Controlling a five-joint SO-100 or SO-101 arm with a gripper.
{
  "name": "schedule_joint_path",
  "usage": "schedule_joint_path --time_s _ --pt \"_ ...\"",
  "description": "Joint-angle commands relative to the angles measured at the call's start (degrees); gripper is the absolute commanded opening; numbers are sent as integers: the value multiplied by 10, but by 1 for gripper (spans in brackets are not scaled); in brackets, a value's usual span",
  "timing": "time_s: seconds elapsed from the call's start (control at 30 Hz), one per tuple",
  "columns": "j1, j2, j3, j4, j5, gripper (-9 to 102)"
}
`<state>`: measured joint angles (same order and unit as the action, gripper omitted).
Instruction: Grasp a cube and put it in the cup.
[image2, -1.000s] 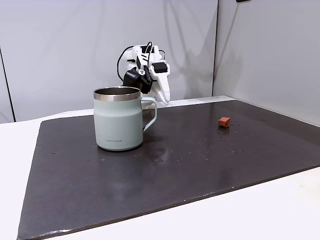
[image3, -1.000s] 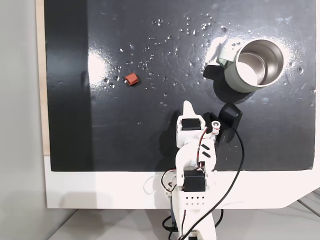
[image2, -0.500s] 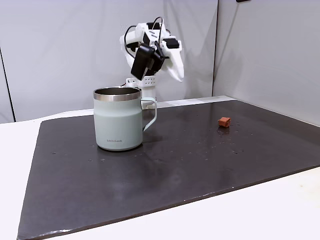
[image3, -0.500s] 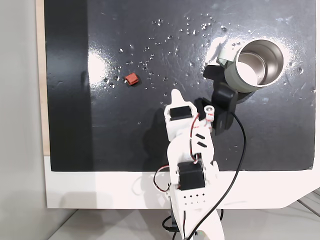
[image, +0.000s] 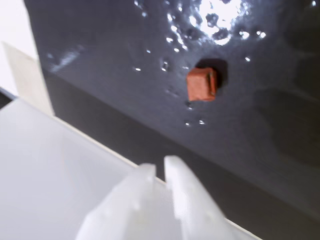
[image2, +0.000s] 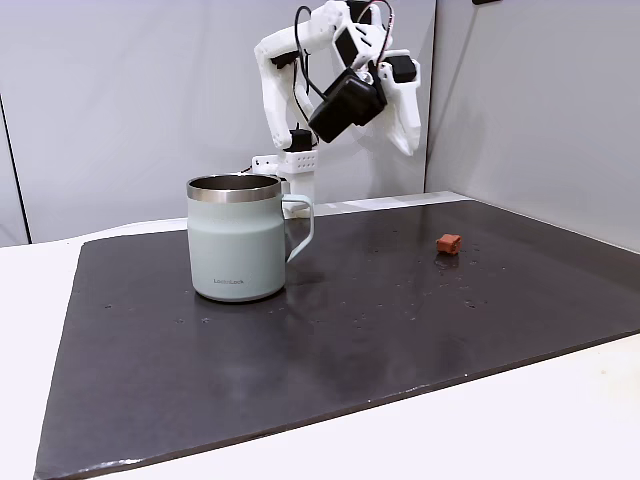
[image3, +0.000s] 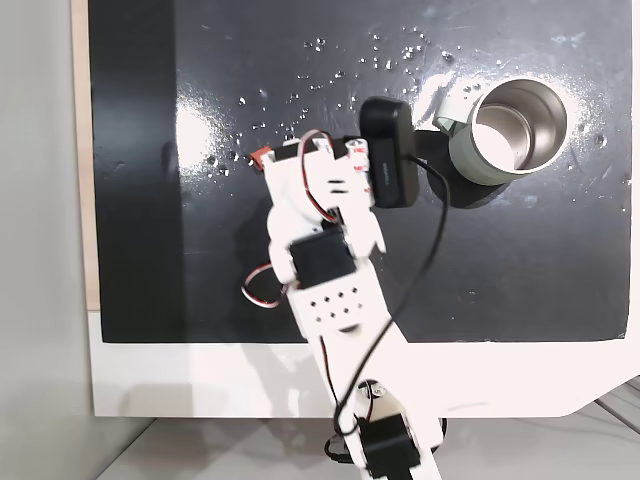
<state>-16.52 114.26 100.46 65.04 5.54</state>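
In the wrist view, the white pincer (image: 160, 172) fills the lower foreground, its two fingertips nearly together with a thin gap between them, holding nothing. Beyond the tips lies a dark mat (image: 115, 45), glossy and dotted with small shining specks, and a pale strip runs along its edge at the left. The cube (image: 202, 84) sits farther out on the mat, well apart from the pincer: a small reddish-orange block with slightly rough faces and a dark shadow just behind it.

In the side fixed view, the white table (image2: 520, 420) shows nearest, a broad bare band in front of the mat's front edge. The cup (image2: 238, 238) stands upright on the mat's left half, a pale grey-green mug with a bare steel rim, its handle pointing right; small dark lettering near its base is too small to read. The cube (image2: 449, 243) lies far to the right of it, with open mat all around. The arm (image2: 345, 75) is raised high at the back, above the mat.

From above, the arm (image3: 325, 250) reaches over the mat and covers most of the cube (image3: 261, 155); the cup (image3: 515, 128) stands at upper right, empty.
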Motion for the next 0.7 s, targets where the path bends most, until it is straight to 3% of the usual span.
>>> schedule_joint_path --time_s 0.0,0.27,0.67 --pt "-24 -47 -82 33 4 0" --pt "-50 -185 -217 126 45 0" --pt "-39 -291 -300 132 53 0"
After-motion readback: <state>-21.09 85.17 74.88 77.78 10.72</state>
